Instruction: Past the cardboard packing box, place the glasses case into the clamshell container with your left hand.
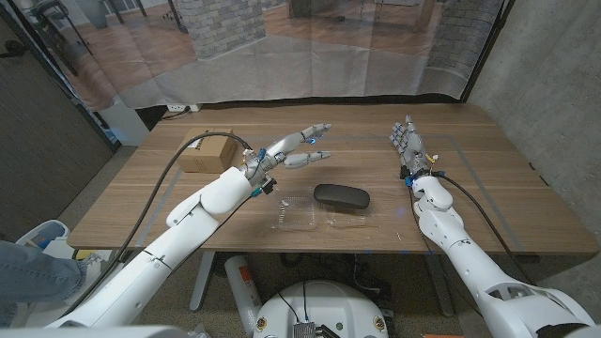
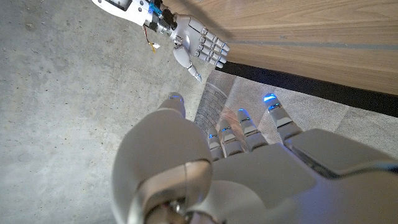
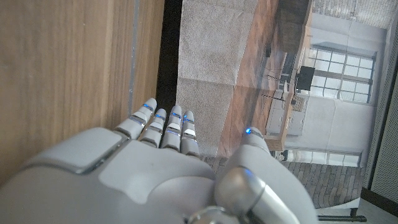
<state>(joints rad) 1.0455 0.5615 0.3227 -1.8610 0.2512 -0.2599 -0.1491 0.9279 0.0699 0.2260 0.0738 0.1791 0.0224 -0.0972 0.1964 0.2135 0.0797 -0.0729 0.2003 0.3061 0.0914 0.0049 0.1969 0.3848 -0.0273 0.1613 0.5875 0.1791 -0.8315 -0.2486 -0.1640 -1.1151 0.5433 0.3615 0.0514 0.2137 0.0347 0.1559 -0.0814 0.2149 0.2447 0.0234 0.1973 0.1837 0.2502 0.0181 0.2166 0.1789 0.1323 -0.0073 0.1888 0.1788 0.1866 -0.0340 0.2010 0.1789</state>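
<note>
At the far left of the desk (image 1: 488, 202) we see the cardboard packing box (image 1: 208, 154), lying near the back-left part of the wooden top. Just to its right, our left robot hand (image 1: 293, 150) is raised over the desk with its fingers spread wide and stretched toward the middle, holding nothing; the left wrist view shows its fingers (image 2: 244, 130) apart as well.

Below and to the right of that robot hand lies the clear clamshell container (image 1: 302, 213), open near the front edge of the desk. The dark glasses case (image 1: 341, 196) rests on the right half of the open container, over its far part. The case is near the left robot hand's fingertips but apart from them, nearer the front edge.

Further right, well apart from the case, our right robot hand (image 1: 409, 145) stands with its fingers straight and close together, pointing away from the robot and holding nothing. In the left wrist view the same right robot hand (image 2: 200, 47) shows in front of the desk's edge.
</note>
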